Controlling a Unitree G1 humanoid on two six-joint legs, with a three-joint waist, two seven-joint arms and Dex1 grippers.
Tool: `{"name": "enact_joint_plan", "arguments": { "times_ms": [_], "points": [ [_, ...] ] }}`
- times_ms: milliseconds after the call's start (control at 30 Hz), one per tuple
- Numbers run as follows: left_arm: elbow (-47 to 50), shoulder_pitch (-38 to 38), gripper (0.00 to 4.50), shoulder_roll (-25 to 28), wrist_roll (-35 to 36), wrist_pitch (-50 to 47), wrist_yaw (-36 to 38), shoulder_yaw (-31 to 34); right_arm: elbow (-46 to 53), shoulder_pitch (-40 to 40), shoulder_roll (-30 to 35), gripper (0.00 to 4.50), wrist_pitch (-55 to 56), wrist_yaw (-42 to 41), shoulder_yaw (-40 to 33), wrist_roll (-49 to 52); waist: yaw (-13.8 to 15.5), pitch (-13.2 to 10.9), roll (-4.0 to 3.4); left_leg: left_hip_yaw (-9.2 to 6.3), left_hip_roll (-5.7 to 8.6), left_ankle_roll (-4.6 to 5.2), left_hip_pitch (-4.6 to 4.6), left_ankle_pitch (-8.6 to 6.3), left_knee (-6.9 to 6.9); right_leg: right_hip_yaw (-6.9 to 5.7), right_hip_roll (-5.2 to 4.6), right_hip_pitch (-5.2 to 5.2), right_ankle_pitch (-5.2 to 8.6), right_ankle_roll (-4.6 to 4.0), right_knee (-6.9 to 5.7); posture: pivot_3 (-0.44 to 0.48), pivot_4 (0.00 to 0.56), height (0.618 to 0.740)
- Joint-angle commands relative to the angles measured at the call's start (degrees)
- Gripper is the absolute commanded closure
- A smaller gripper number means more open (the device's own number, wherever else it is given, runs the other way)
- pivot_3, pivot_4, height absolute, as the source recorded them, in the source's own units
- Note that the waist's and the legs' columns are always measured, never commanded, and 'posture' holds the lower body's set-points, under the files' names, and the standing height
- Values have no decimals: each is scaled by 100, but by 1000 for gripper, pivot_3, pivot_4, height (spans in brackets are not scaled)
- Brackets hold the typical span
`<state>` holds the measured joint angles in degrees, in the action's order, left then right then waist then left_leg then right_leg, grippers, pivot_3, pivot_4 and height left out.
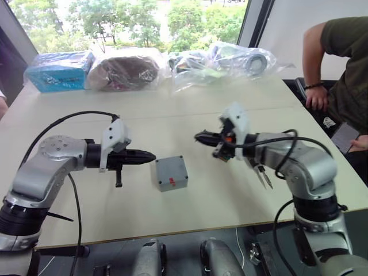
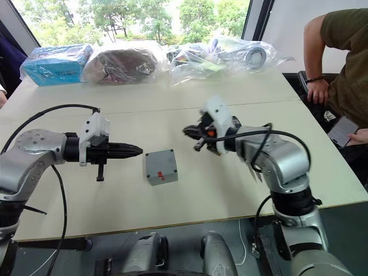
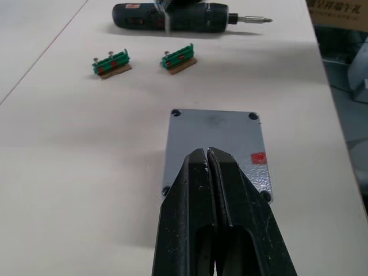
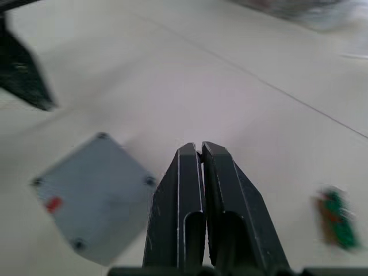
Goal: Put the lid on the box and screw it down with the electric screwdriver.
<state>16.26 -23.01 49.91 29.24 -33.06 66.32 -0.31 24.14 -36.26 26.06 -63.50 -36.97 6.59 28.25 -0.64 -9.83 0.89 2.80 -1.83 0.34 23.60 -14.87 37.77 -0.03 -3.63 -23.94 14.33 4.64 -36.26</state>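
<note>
Pale tabletop (image 1: 190, 121) fills the scene; the square grey metal box (image 1: 171, 172), lid apparently seated, sits centrally. Fetching the slim black electric screwdriver (image 3: 184, 17) seems next; approach it squarely. Left gripper (image 1: 146, 156), at the box's nine o'clock, and right gripper (image 1: 201, 137), at two o'clock, are pressed together, empty.

box (image 1: 171, 173) on table (image 1: 190, 123), between both hands, bags (image 1: 127, 70) behind
</note>
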Motion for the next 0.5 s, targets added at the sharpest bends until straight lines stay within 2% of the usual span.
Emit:
{"name": "enact_joint_plan", "arguments": {
  "times_ms": [33, 167, 500],
  "points": [
    [94, 9, 4500, 94, 17, 102, 28, 156, 60, -120, 0, 4414, 180, -8, 269, -43, 6, 0, 0, 0, 3, 0, 8, 0, 1, 0, -3, -6, 0, 1, 0, 0, 150, 740],
    [228, 167, 4500, 125, 45, 88, -56, 231, -371, -148, -171, 4414, 514, 31, 678, -268, -12, 0, 1, 4, 4, 0, 45, 0, 14, 0, -4, -39, -7, 3, 0, 0, 150, 740],
    [405, 282, 4500, 87, 95, 41, -183, 246, -633, -111, -95, 4414, 769, -99, 848, -420, -10, 0, 1, 2, 1, 0, 58, 1, 14, -2, 5, -52, -15, 16, -2, 0, 150, 740]
  ]
}}
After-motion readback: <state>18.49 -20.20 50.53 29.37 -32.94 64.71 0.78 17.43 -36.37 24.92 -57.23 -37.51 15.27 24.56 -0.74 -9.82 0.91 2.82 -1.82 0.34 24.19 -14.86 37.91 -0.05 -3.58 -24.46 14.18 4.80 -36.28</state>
